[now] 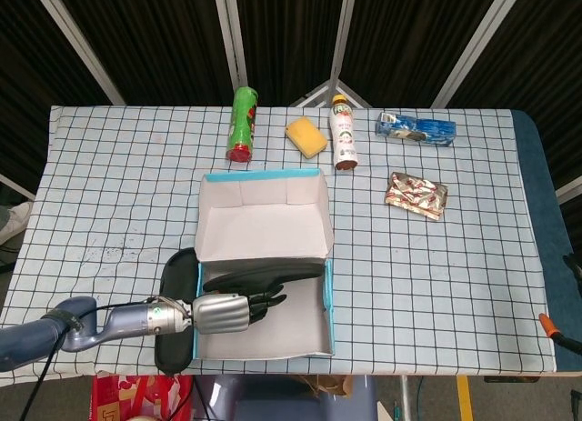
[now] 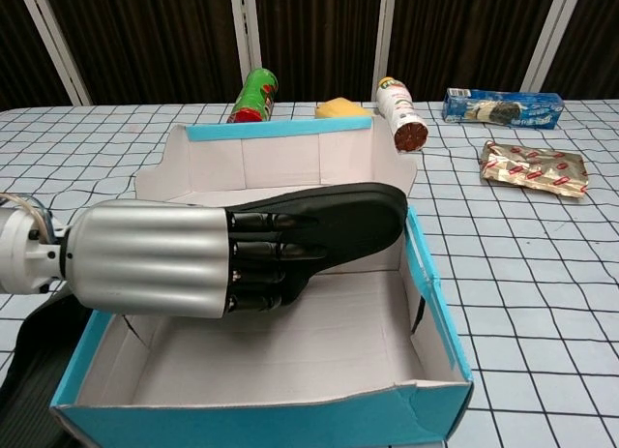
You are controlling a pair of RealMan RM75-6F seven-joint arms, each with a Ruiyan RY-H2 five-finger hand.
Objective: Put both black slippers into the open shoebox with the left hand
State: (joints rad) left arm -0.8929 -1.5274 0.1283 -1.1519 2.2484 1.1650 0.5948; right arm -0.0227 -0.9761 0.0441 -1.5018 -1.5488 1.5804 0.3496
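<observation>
- Dark curtains and slanted metal poles close off the back, and we work over a table [image 1: 109, 185] covered in a white cloth with a black grid.
- At the far left, near the front edge, our left hand [image 1: 221, 313] reaches in from the left, and its dark fingers [image 2: 266, 264] grip one black slipper [image 2: 338, 219].
- That held slipper hangs over the open shoebox [image 1: 328, 298] with its long axis running left to right, toe pointing right, above the box floor and not yet resting on it. We judge that the coming move is mostly downward.
- A second slipper [image 1: 175, 294] lies flat on the table just beside the box's left wall, next to our left wrist, its long axis running front to back. It is nearer to this hand than to anything else.
- Behind the box, close to its open lid, stand a green can [image 1: 243, 123], a yellow sponge [image 1: 306, 136] and a white bottle [image 1: 343, 132].
- Further right lie a blue packet [image 1: 416, 128] and a silver snack bag [image 1: 417, 195]. None of these stands in the way.
- Our right hand shows partly at the right edge of the head view.
</observation>
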